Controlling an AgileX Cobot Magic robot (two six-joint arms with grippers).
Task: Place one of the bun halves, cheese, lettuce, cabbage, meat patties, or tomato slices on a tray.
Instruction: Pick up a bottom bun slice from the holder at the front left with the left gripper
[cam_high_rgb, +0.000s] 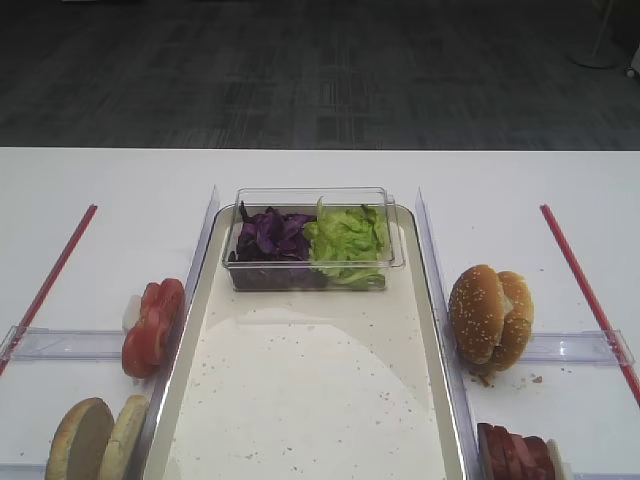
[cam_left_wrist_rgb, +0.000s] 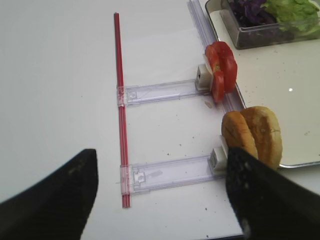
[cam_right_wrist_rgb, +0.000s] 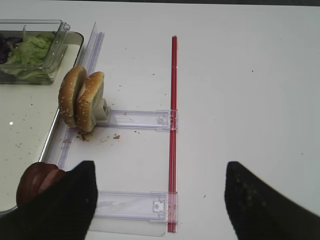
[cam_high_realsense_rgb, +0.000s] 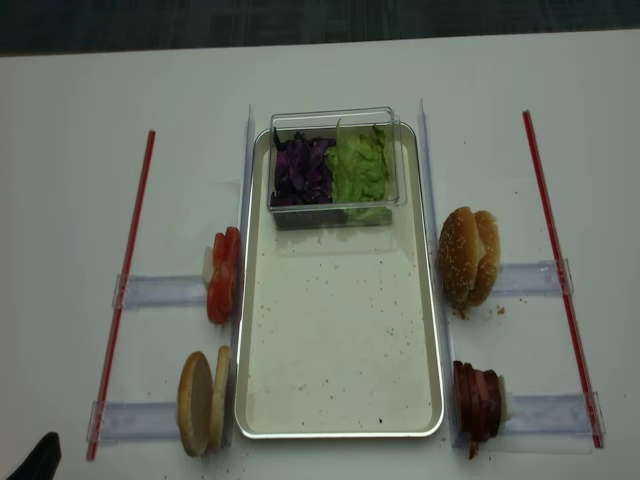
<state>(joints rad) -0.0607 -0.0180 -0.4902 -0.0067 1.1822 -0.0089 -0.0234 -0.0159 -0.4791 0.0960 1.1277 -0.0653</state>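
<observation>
The tray (cam_high_realsense_rgb: 340, 350) is lying mid-table, its open floor carrying only crumbs. Bun halves (cam_high_realsense_rgb: 203, 402) are standing on edge at its seven o'clock (tomato slices (cam_high_realsense_rgb: 222, 275) at nine). The left gripper (cam_left_wrist_rgb: 160, 200) and right gripper (cam_right_wrist_rgb: 157, 200) are hovering with fingers spread, gripping nothing.

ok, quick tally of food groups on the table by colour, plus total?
Red: 2, tomato slices and meat patties
Tan: 2, plain bun halves and sesame bun
Purple: 1, cabbage
Green: 1, lettuce
Total: 6
</observation>
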